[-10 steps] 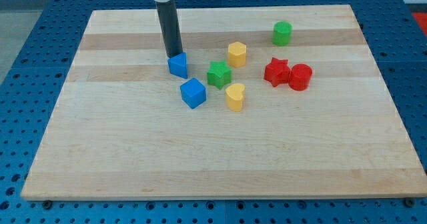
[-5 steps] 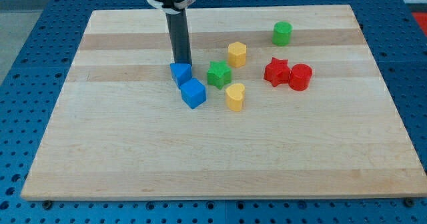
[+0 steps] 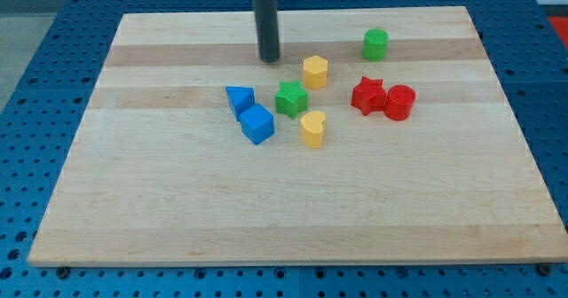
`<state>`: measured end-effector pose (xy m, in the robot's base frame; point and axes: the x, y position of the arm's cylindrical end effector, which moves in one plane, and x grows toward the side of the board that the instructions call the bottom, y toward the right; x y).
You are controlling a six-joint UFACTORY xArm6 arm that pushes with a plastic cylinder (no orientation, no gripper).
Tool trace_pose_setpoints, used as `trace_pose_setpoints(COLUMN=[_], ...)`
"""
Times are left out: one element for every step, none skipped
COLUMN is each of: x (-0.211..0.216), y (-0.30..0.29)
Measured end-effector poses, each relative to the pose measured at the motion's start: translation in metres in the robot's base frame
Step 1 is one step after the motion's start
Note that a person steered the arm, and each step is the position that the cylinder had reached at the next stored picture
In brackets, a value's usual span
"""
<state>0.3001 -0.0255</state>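
My tip (image 3: 270,60) rests on the board near the view's top, touching no block. The yellow hexagonal block (image 3: 315,71) is nearest, a short way to its right and slightly lower. Below the tip lie the blue triangular block (image 3: 239,98) and the blue cube (image 3: 257,124), which touch each other. The green star block (image 3: 290,98) sits right of the blue triangle, with the yellow heart block (image 3: 311,129) below it.
A red star block (image 3: 367,96) and a red cylinder (image 3: 399,102) sit side by side at the view's right. A green cylinder (image 3: 375,44) stands near the top right. The wooden board (image 3: 160,209) lies on a blue perforated table.
The tip pushed the blue triangular block down against the blue cube, then drew away up and to the right, leaving both blue blocks where they are.
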Motion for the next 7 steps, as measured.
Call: trace_pose_setpoints(x=[-0.002,-0.002,0.007,0.028,0.045,0.049,0.049], y=[0.034,0.07,0.093,0.095,0.095,0.094,0.086])
